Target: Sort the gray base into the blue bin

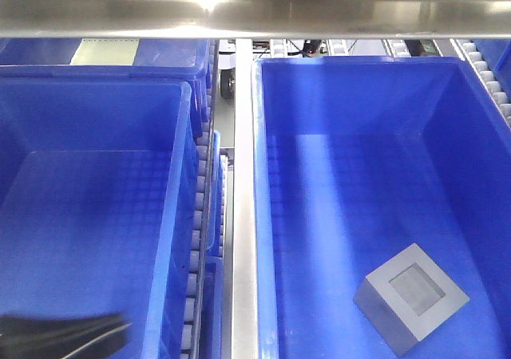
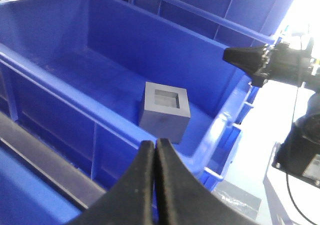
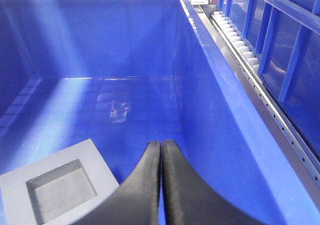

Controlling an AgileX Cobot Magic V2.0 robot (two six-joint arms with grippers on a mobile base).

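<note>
We find the gray base [image 1: 410, 297] lying on the grid-textured floor of the blue bin [image 1: 275, 215], the right-hand crate in the front-facing view. It sits toward the near right part of that floor, turned at an angle to the walls, with its square recess facing up. Nothing touches it; it rests free of both grippers and clear of the bin's side walls.

From the left wrist camera, the left gripper [image 2: 155, 147] hangs outside the bin, to its left, with the two dark fingers pressed together tip to tip and nothing between them. The base [image 2: 164, 110] shows beyond those tips, inside the crate, well apart from them. In the same view the right gripper [image 2: 235, 55] appears as a dark pointed shape above the bin's far corner.

From the right wrist camera, the right gripper [image 3: 161, 147] is likewise closed, fingers meeting along a thin seam, carrying nothing. It is above the bin's interior, with the base [image 3: 60, 185] just to the lower left of the fingers and not in contact, as far as we can judge from this angle.

A second blue crate [image 1: 88, 215] stands to the left, separated from the task bin by a metal rail [image 1: 243, 215] and a strip of white rollers [image 1: 198, 215]. A blurred dark shape at the front view's lower left corner [image 1: 64, 335] is probably part of the left arm; too smeared for us to say more.
</note>
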